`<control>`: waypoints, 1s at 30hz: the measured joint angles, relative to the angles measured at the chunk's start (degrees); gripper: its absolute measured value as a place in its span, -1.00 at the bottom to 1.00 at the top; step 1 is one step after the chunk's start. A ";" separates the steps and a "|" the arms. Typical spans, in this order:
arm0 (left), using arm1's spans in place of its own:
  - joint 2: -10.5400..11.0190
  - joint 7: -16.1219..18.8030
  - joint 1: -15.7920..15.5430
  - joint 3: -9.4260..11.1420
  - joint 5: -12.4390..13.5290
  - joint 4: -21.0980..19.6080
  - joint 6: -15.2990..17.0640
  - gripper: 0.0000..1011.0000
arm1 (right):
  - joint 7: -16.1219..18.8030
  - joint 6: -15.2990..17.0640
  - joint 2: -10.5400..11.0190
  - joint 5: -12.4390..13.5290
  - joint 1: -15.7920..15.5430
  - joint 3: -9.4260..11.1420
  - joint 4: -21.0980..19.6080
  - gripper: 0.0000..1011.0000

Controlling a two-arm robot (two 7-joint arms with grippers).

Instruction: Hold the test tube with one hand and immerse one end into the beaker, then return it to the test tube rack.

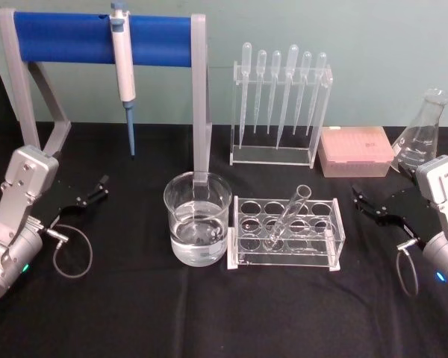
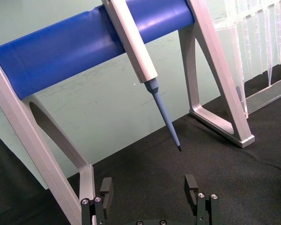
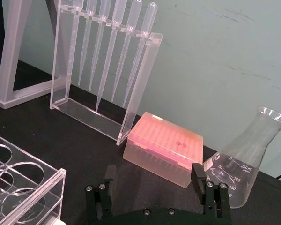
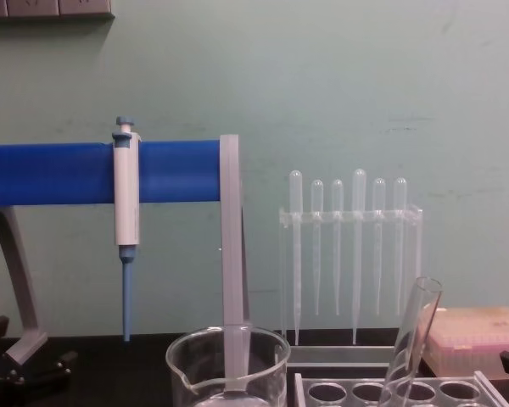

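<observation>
- the test tube [image 1: 291, 215] leaned tilted in a hole near the middle of the clear rack [image 1: 337, 227], its open rim up and to the right, with nothing holding it.
- the beaker [image 1: 197, 218], partly filled with clear liquid, stood just left of the rack on the black counter [image 1: 134, 313].
- the left pincer [image 1: 99, 188] hovered open and empty at the counter's left side, well apart from the beaker.
- the right pincer [image 1: 360, 200] hovered open and empty near the rack's right end.

The left gripper [image 1: 92, 191] hovers at the near left, its 2 jaws spread apart and pointing toward the middle. The right gripper [image 1: 361, 200] mirrors it at the right, jaws likewise apart.
</observation>
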 joint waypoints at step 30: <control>0.00 0.00 0.00 0.00 0.00 0.00 0.00 0.98 | 0.00 -0.01 0.02 0.01 0.00 0.00 0.00 0.98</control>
